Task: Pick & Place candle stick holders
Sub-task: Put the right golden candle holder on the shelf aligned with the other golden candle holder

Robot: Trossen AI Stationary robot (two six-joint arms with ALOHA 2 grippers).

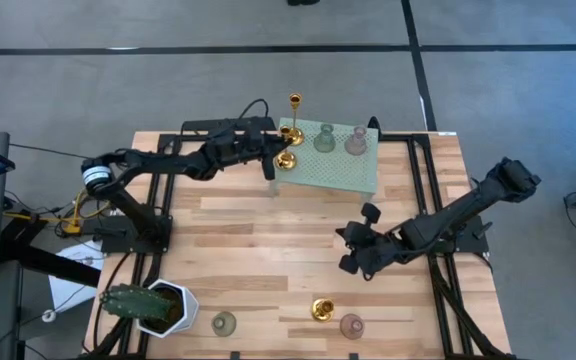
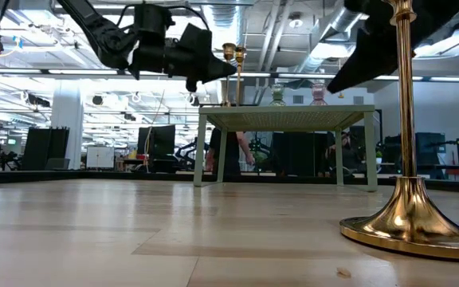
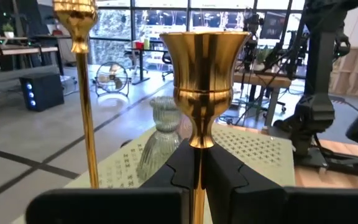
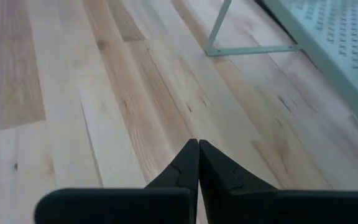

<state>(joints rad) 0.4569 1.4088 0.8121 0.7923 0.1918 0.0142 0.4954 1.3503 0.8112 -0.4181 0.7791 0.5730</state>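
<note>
Pinching a short gold holder's (image 3: 201, 74) stem, left claw (image 3: 197, 174); right claw (image 4: 197, 165) pressed together, empty.

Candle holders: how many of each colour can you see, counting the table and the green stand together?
Gold candle holders: 3
Pinkish candle holders: 2
Pale green candle holders: 2
Total: 7
</note>
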